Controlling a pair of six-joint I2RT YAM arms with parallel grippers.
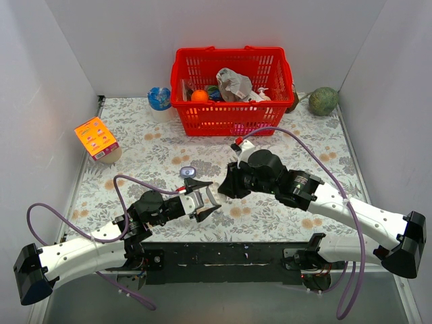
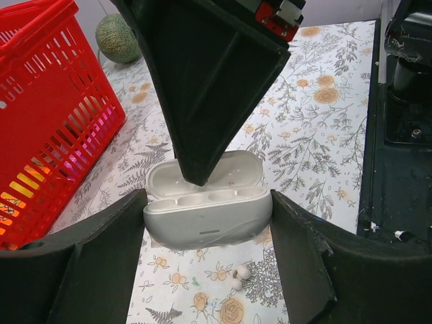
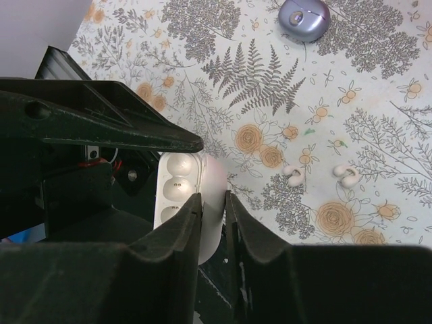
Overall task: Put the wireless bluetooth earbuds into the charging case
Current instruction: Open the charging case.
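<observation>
Bracing charging case [image 2: 202, 223], lid [image 2: 165, 181] up.
With L gripper [image 2: 208, 199] clamped on body & R gripper [image 3: 212, 199] pinched on lid, ease back w/o twisting; next, fetch earbuds [image 3: 294, 175] on mat below case.

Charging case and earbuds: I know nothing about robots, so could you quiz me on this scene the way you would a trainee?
1. True or false: the charging case is open and its sockets are empty.
2. How many earbuds lie loose on the flowered mat in the right wrist view? A) none B) two C) five
3. Short answer: which has the case's lid between its fingers, the left pincer or the right pincer?

Key: 1 true. 2 B. 3 the right pincer; the left one holds the case's body by its ends.
</observation>
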